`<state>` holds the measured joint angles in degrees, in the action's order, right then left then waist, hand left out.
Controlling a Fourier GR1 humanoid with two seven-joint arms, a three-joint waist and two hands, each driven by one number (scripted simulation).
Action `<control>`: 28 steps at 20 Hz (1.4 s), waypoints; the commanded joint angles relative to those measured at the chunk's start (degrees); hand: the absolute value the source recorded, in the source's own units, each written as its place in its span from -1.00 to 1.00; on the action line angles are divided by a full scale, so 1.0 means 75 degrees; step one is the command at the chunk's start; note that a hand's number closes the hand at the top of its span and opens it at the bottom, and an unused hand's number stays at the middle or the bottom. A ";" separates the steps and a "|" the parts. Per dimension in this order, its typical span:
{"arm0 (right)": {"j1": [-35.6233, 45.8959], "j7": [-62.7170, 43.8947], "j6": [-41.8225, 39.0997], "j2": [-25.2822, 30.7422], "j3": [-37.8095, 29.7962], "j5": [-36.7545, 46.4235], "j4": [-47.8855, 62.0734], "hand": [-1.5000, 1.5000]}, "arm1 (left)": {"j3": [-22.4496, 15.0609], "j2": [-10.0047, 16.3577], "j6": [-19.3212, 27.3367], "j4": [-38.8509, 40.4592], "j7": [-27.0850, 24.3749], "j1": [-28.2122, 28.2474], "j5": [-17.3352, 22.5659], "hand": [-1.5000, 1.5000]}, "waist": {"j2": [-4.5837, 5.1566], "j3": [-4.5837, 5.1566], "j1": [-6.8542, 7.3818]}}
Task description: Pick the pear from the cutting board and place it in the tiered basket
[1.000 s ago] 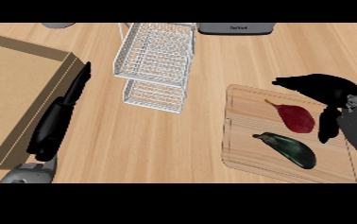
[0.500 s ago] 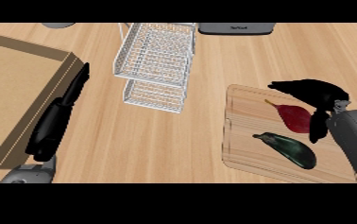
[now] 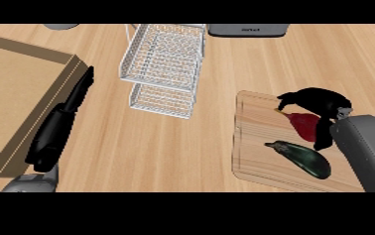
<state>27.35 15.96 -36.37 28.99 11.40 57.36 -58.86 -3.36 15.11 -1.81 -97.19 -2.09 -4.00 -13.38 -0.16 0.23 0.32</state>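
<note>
Right hand [image 3: 319,100]: fingers [image 3: 287,99] bent and arched over the pear [image 3: 303,122]. The tips come down at its narrow stem end and the thumb drops along its right flank, so the hand curls round the fruit from above. Whether the tips actually press on the skin can't be made out.

The pear is dark red and lies on its side on the cutting board [image 3: 253,135], in the board's upper right part, half covered by the hand. It is not lifted.

Just below the pear on the same board lies a dark green eggplant [image 3: 302,159], set diagonally with its stem toward the board's left edge, apart from the pear. The grey right forearm [image 3: 359,145] enters at the right edge.

The board sits on the bench [image 3: 205,149] at the right. The tiered basket [image 3: 164,60], white wire with two tiers, stands well apart to the upper left of the board, both tiers bare.

Left hand [image 3: 66,120]: fingers straight and held together, pointing up the view, resting along the edge of a tan box [image 3: 29,85] at far left. It holds nothing.

A grey appliance [image 3: 245,29] sits at the top edge, just right of the basket.
</note>
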 commanded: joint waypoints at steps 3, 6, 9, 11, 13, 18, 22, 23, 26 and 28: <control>-0.0013 0.0591 -0.0003 -0.0264 -0.0165 -0.0214 -0.0275 1.00 | -0.0111 -0.0294 0.0096 0.0190 -0.0060 -0.0055 -0.0261 0.00 | 0.0020 -0.0031 -0.0031; 0.0135 0.1109 0.0753 -0.0218 -0.0314 -0.0028 0.0163 1.00 | -0.0045 -0.0229 -0.0056 -0.0222 0.0034 0.0189 -0.0232 0.00 | 0.0025 -0.0034 0.0009; -0.0485 0.1348 0.1209 -0.0256 -0.0370 -0.0078 -0.0425 1.00 | 0.0434 0.0071 -0.0388 0.0343 -0.0409 -0.0054 0.0060 0.00 | 0.0016 -0.0030 -0.0055; 0.0203 0.1396 0.1043 -0.0112 -0.0697 -0.0185 -0.0276 1.00 | 0.0264 -0.0140 -0.0303 0.0049 0.0447 -0.0589 -0.0056 0.00 | 0.0019 -0.0033 -0.0042; 0.0224 0.1440 0.1378 -0.0219 -0.0860 -0.0181 -0.0229 1.00 | 0.0590 -0.0033 -0.0255 0.0793 -0.0534 -0.0355 -0.0032 0.00 | 0.0030 -0.0030 -0.0040; -0.0129 -0.0898 0.2394 -0.0058 -0.2146 0.0047 -0.0531 1.00 | 0.0251 -0.0293 -0.0001 0.0226 -0.0135 -0.0080 -0.0296 0.00 | -0.0025 -0.0029 -0.0206; 0.0127 -0.2822 0.3076 -0.0389 -0.2677 0.0402 -0.1021 1.00 | 0.0294 -0.0256 -0.0093 0.0237 -0.0253 0.0092 -0.0211 0.00 | -0.0037 -0.0018 -0.0143; -0.0177 -0.2483 0.3203 -0.0227 -0.2832 0.0220 -0.1394 1.00 | 0.0289 -0.0235 -0.0045 0.0412 -0.0237 -0.0169 -0.0356 0.00 | -0.0023 -0.0024 -0.0214; -0.0122 -0.2904 0.2201 -0.0264 -0.3347 -0.0589 -0.2516 1.00 | 0.0299 -0.0205 -0.0171 -0.0169 -0.0042 0.0320 -0.0238 0.00 | -0.0053 -0.0024 -0.0146; 0.0244 -0.3090 0.1943 -0.0732 -0.3831 -0.1397 -0.2698 1.00 | -0.0032 -0.0596 0.0191 0.0221 -0.0113 0.0078 -0.0599 0.00 | -0.0056 -0.0022 -0.0234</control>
<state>26.72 -3.37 -17.78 25.44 -12.05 53.65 -73.74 -1.63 12.80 -2.30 -95.80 -3.13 -3.57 -15.79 -0.43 0.04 -1.06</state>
